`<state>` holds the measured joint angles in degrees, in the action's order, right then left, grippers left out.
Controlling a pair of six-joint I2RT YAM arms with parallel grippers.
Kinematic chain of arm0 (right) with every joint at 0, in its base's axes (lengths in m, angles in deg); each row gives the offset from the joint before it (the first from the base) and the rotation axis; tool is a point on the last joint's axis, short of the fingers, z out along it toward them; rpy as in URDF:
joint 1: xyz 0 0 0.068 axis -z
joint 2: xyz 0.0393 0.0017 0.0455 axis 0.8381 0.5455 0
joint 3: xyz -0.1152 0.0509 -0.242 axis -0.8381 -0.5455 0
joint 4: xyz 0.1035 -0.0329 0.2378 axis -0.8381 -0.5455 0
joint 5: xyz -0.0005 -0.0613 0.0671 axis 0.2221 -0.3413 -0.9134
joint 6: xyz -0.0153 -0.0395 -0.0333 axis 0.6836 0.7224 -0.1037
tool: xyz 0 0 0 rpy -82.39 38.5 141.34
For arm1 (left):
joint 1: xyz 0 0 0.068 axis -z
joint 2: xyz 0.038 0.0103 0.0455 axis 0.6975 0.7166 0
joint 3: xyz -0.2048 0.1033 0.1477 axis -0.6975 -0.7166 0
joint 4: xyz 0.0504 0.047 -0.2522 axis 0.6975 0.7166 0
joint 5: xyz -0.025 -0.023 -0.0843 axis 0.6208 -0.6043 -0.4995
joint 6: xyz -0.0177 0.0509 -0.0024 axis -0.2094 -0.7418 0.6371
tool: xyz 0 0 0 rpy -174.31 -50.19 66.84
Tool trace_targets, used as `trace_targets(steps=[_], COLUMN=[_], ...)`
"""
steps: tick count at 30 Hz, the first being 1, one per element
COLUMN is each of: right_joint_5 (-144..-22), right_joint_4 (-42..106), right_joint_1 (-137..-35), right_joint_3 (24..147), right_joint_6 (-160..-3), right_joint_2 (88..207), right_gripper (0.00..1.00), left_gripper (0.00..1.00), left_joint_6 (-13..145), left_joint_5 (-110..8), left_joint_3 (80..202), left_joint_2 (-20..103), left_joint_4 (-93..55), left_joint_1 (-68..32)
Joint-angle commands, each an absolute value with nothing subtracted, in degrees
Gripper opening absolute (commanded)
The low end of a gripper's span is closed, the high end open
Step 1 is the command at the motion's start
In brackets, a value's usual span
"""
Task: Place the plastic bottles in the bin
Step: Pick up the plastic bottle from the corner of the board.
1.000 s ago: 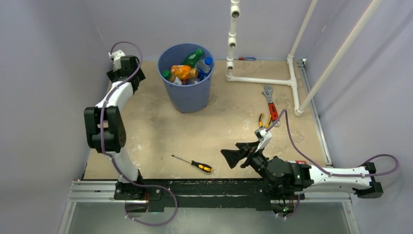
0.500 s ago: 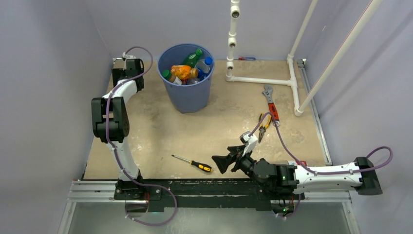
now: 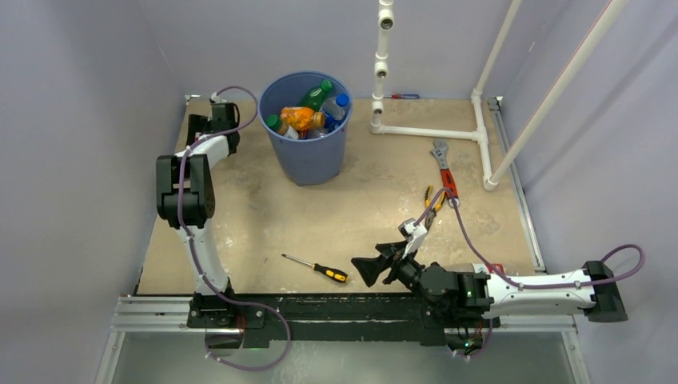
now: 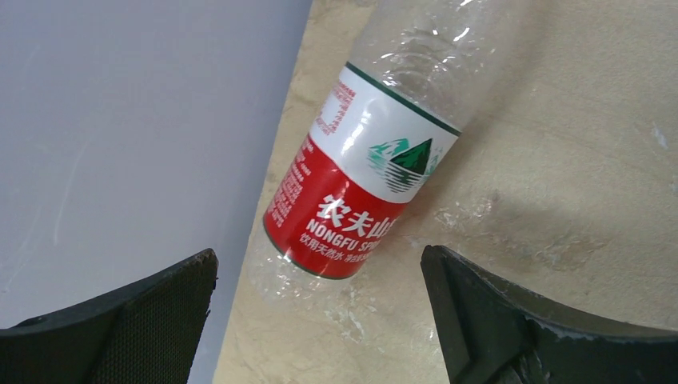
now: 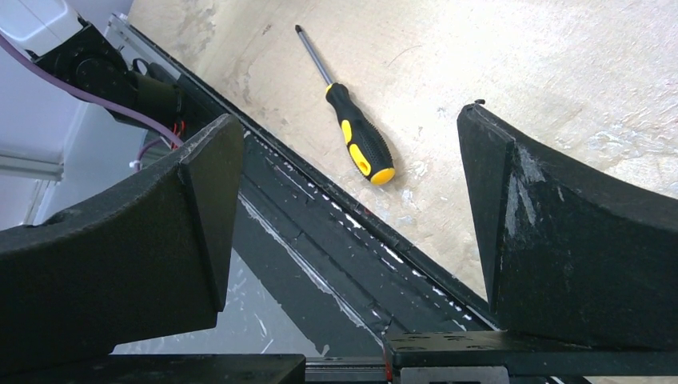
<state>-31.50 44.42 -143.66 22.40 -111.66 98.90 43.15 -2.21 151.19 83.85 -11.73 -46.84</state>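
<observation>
The blue bin [image 3: 309, 164] stands at the back of the table and holds several plastic bottles [image 3: 303, 118], orange, green and clear. One more plastic bottle [image 4: 361, 188], clear with a red and white label, lies on the table along the left wall edge. My left gripper [image 4: 320, 260] hovers open right over its lower end, one finger on each side, touching nothing. In the top view the left gripper [image 3: 209, 122] sits left of the bin and hides that bottle. My right gripper [image 3: 366, 264] is open and empty by the front edge.
A yellow-and-black screwdriver [image 3: 320, 270] lies just left of the right gripper [image 5: 350, 120], seen between its fingers as the screwdriver [image 5: 360, 144]. A red-handled wrench [image 3: 444, 170] and pliers [image 3: 432, 200] lie at the right. A white pipe frame [image 3: 432, 134] stands at the back right.
The left arm has lowered and turned its gripper, still near the far left corner beside the bin. The right gripper has shifted left and nearer the front edge, closer to the screwdriver.
</observation>
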Motion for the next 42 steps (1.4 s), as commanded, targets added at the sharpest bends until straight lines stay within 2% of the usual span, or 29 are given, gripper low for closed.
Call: trace_targets(steps=[1,12,17,21,29,42], right_joint_5=[-32.2,-31.8,-31.2,-30.9,-30.3,-29.4], right_joint_4=[46.4,45.7,45.9,46.4,46.2,45.9], right_joint_1=[-143.8,-143.8,-143.8,-143.8,-143.8,-143.8], right_joint_3=[22.5,22.2,21.6,21.4,21.8,21.5], right_joint_6=[-112.5,-112.8,-112.6,-112.1,-111.9,-111.8], right_joint_2=[99.7,101.1,100.2,100.3,100.7,98.7], right_gripper=[0.97,0.97,0.97,0.98,0.98,0.97], left_gripper=[0.99,0.99,0.96,0.87,0.61,0.51], left_joint_6=[41.5,41.5,40.8,41.4,42.8,45.4], left_joint_5=[-5.2,-7.5,-8.0,-9.5,-11.4,-11.5], left_joint_3=[154.6,157.4,158.4,159.3,159.6,154.7], left_joint_2=[85.6,89.4,91.7,93.1,92.7,86.2], left_joint_4=[-12.6,-11.4,-11.1,-9.7,-8.1,-8.3], left_joint_1=[-47.6,-51.1,-51.5,-51.5,-51.5,-51.5])
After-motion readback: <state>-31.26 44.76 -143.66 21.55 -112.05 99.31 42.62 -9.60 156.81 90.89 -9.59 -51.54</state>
